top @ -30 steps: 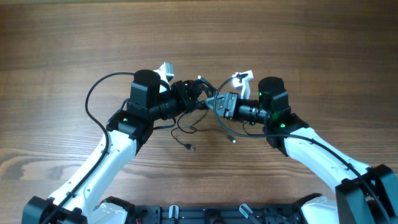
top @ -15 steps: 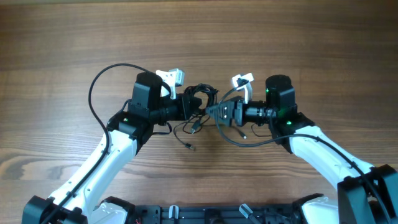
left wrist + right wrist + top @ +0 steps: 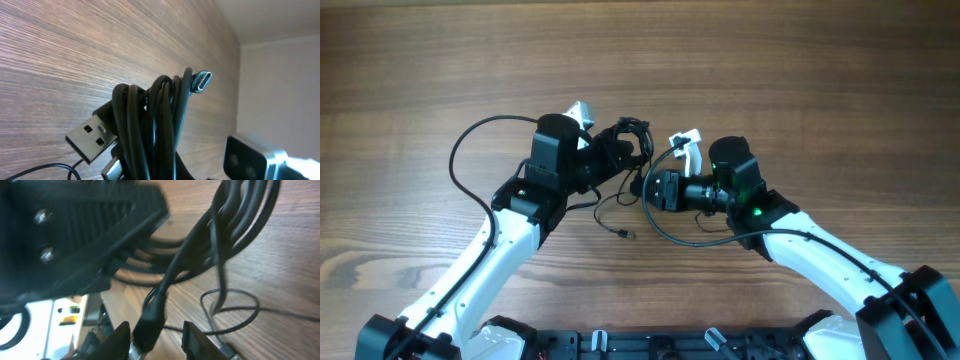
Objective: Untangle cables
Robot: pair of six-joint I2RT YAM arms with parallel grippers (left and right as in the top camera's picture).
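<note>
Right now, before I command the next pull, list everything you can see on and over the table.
cables: one knotted bundle, black, held off the table at the left gripper; strand count unclear
USB-A plug: one, dark metal, sticking out low on the bundle
USB-C plug: one, dark, at the bundle's top
loose strand: one, thin black, trailing below the bundle
table: one, brown wood
arm cables: two thicker black loops, one by each arm
left gripper: one, black, shut on the cables
right gripper: one, black, jaws apart either side of a plug end
</note>
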